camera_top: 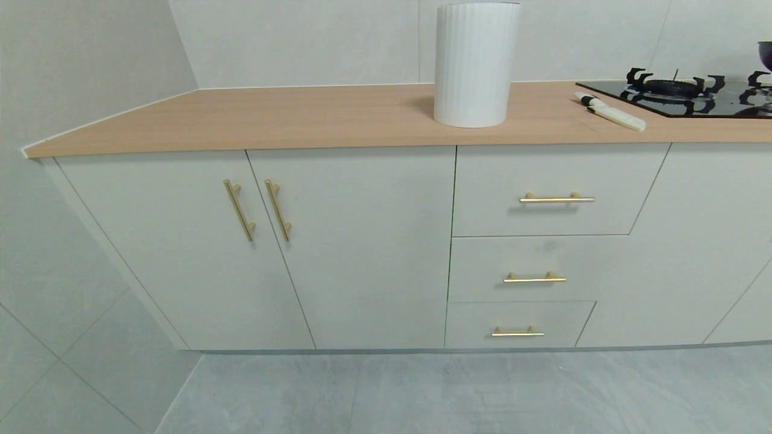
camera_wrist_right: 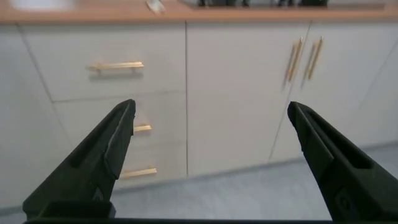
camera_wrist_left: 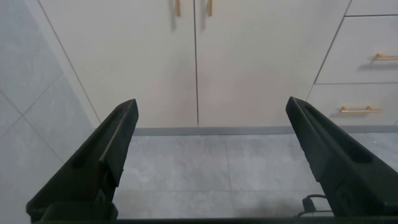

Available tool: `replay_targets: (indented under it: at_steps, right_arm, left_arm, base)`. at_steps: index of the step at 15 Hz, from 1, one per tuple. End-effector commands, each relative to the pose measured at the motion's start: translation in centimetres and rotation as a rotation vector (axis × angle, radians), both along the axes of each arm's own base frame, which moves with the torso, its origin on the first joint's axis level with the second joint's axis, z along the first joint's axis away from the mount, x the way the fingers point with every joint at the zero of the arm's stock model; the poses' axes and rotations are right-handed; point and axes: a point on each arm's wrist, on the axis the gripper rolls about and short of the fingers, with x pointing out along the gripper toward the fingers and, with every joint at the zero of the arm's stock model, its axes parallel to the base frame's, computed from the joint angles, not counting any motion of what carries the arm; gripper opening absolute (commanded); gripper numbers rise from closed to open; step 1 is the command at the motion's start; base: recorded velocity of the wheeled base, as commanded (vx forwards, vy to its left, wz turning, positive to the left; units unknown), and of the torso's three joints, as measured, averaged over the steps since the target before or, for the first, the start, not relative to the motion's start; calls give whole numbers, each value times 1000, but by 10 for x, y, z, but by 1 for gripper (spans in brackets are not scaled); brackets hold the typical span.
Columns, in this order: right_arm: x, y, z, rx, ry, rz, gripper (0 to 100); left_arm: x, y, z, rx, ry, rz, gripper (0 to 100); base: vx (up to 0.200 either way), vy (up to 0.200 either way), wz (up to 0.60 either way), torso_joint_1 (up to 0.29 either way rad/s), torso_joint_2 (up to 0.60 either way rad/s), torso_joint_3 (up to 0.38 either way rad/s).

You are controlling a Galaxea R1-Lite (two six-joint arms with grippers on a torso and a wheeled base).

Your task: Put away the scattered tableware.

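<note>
Ribbed white cylinder (camera_top: 476, 66) on wooden countertop (camera_top: 289, 117)

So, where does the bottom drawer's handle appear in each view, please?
Head view: bottom drawer's handle, lowest in the drawer stack.
Left wrist view: the handle, nearest the floor.
Right wrist view: the handle, lowest of three.
Shared landmark: middle drawer's handle, directly above it.

Hob (camera_top: 718, 99), dark vessel (camera_top: 766, 55) — cut off at right.

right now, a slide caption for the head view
White ribbed canister and white utensil on a wooden countertop beside a black hob
</note>
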Motion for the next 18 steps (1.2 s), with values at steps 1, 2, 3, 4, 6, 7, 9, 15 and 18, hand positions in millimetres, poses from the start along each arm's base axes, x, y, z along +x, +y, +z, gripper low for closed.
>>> replay_targets:
  at_steps: [1, 2, 3, 4, 6, 7, 9, 15, 18]
  right_arm:
    - [-8, 2, -21, 1, -40, 20, 100]
    - [4, 2, -39, 19, 29, 30, 100]
    - [9, 2, -46, 22, 53, 34, 100]
    - [21, 3, -65, 22, 96, 56, 100]
    - [39, 5, -95, 1, 75, 134, 100]
    - [40, 6, -96, -7, 66, 195, 100]
    - [41, 6, -103, -9, 129, 211, 100]
    - [41, 7, -111, 61, 205, 220, 100]
    - [41, 7, -111, 58, 205, 220, 100]
  left_arm:
    - [0, 0, 0, 0, 0, 0, 100]
    - [0, 0, 0, 0, 0, 0, 100]
    - [0, 0, 0, 0, 0, 0, 100]
    - [0, 0, 0, 0, 0, 0, 100]
    - [0, 0, 0, 0, 0, 0, 100]
    - [0, 0, 0, 0, 0, 0, 100]
    - [0, 0, 0, 0, 0, 0, 100]
    - [0, 0, 0, 0, 0, 0, 100]
    - [0, 0, 0, 0, 0, 0, 100]
  base:
    - [0, 0, 0, 0, 0, 0]
    - [0, 0, 0, 0, 0, 0]
    - [0, 0, 0, 0, 0, 0]
    - [0, 0, 0, 0, 0, 0]
    - [0, 0, 0, 0, 0, 0]
    - [0, 0, 0, 0, 0, 0]
    - [0, 0, 0, 0, 0, 0]
    - [0, 0, 0, 0, 0, 0]
    - [0, 0, 0, 0, 0, 0]
